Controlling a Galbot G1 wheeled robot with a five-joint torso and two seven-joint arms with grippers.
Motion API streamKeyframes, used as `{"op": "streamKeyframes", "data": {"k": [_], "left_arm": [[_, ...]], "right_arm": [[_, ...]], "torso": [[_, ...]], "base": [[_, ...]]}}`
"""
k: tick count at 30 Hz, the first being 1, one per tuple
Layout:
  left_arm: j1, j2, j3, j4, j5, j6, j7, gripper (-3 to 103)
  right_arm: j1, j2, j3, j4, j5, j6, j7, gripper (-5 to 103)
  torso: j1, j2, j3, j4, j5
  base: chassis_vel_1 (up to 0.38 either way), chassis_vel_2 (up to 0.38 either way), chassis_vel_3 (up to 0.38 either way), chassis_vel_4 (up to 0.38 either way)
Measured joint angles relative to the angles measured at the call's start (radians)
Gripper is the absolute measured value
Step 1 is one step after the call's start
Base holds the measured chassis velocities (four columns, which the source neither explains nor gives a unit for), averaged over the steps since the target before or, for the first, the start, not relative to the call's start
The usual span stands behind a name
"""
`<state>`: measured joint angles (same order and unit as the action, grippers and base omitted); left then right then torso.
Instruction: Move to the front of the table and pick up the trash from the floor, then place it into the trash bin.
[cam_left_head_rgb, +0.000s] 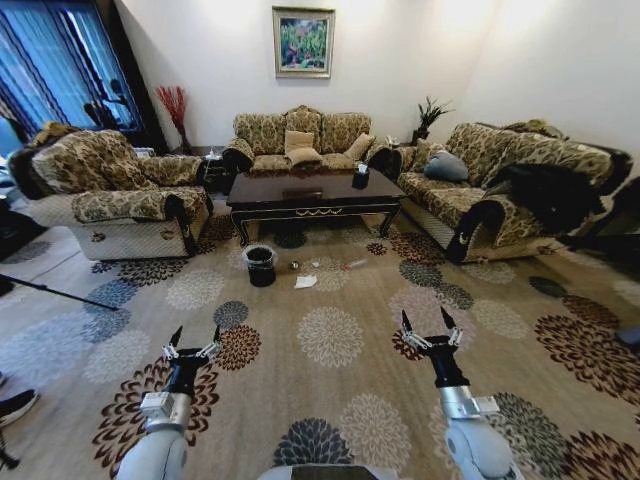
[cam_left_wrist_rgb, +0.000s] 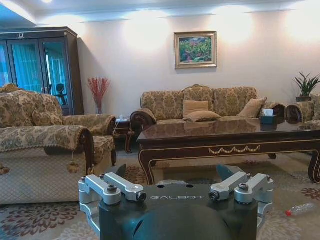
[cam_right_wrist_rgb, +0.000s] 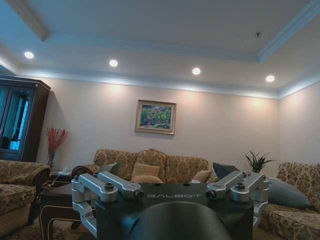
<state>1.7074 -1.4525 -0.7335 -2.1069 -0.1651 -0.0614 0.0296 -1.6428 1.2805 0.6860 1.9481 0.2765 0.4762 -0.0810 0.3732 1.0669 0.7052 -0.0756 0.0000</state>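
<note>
Beige patterned floor (cam_left_head_rgb: 330, 300) is seen across the room, with one table (cam_left_head_rgb: 310, 200) standing well ahead of both grippers. One black bin (cam_left_head_rgb: 261, 265) is placed on the carpet just before the table's left front leg, ahead of the left gripper (cam_left_head_rgb: 194, 340) and well apart from it. Trash is counted as four pieces near the bin, between it and the table's right end: one white napkin (cam_left_head_rgb: 305, 282), one small silvery ball (cam_left_head_rgb: 295, 266), one tiny white scrap (cam_left_head_rgb: 315, 263) and one slim stick-like piece (cam_left_head_rgb: 356, 264). All four are lying on the carpet, none inside the bin. In the left wrist view the table (cam_left_wrist_rgb: 225, 145) is seen beyond the fingers, and a slim clear piece with a red end (cam_left_wrist_rgb: 301, 209) is seen on the carpet.

Two grippers are held high over the carpet, side by side and well short of the trash. The left gripper's fingers are spread wide; nothing is held or touched. The right gripper (cam_left_head_rgb: 428, 325) is likewise spread wide, with nothing between its fingers and nothing touched.

One black tissue box (cam_left_head_rgb: 360, 178) is noted on the table's right end. Three sofas are counted around the table.
</note>
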Motion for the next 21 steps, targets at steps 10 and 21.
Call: {"op": "streamKeyframes", "data": {"k": [10,21], "left_arm": [[0.003,0.000,-0.005,0.005,0.001,-0.006,0.000,100],[0.001,-0.011,0.001,0.014,0.010,-0.010,0.000,100]], "right_arm": [[0.010,0.001,-0.003,-0.008,-0.001,0.000,0.000,100],[0.024,-0.004,-0.004,-0.021,-0.001,0.004,0.001,100]], "torso": [[-0.025,-0.055,-0.030,0.0000,0.0000],[-0.049,-0.112,-0.063,0.0000,0.0000]], "base": [[0.000,0.000,0.000,0.000],[0.000,0.000,0.000,0.000]]}}
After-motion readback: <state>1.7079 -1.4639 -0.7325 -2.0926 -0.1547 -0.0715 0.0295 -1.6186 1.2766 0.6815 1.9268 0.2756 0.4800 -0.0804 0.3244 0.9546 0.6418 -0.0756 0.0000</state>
